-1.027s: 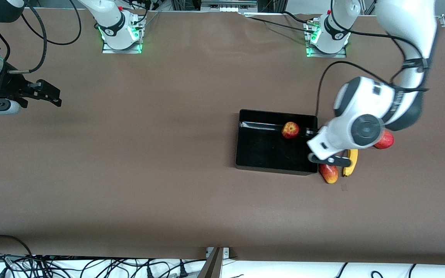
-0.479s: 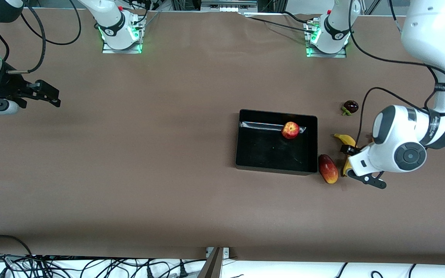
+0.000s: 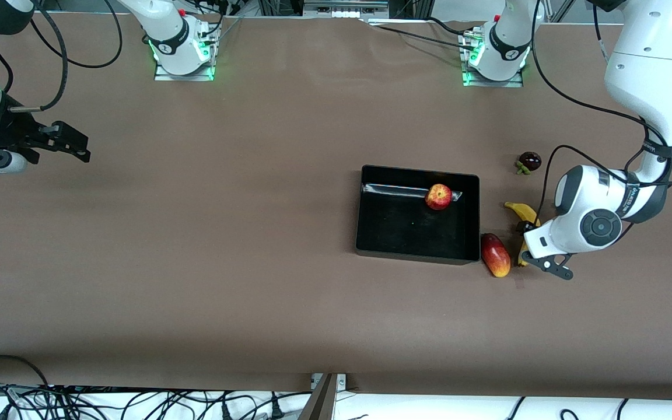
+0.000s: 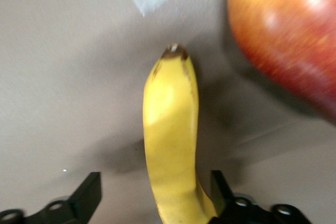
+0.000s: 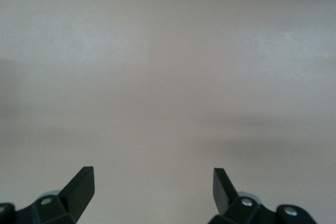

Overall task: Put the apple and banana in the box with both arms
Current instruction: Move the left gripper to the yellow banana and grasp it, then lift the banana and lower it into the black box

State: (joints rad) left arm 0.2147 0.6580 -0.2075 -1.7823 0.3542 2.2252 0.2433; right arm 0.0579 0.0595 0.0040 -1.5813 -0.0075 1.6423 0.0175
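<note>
Now, your right gripper (image 3: pixel 73 142) waits with fingers spread over bare table at the right arm's end. Further along, the apple (image 3: pixel 438 196), round and streaked red-yellow, already sits in the glossy black box (image 3: pixel 371 242), against the wall toward the bases. Your left gripper (image 4: pixel 152 195) straddles the banana (image 4: pixel 170 145), just outside the box's end wall at the left arm's end; one finger touches the peel, the other stands clear. Since the skin is smooth and curved, an off-centre squeeze could roll it out or nudge the waxy mango-like fruit (image 3: pixel 496 255) beside it.
</note>
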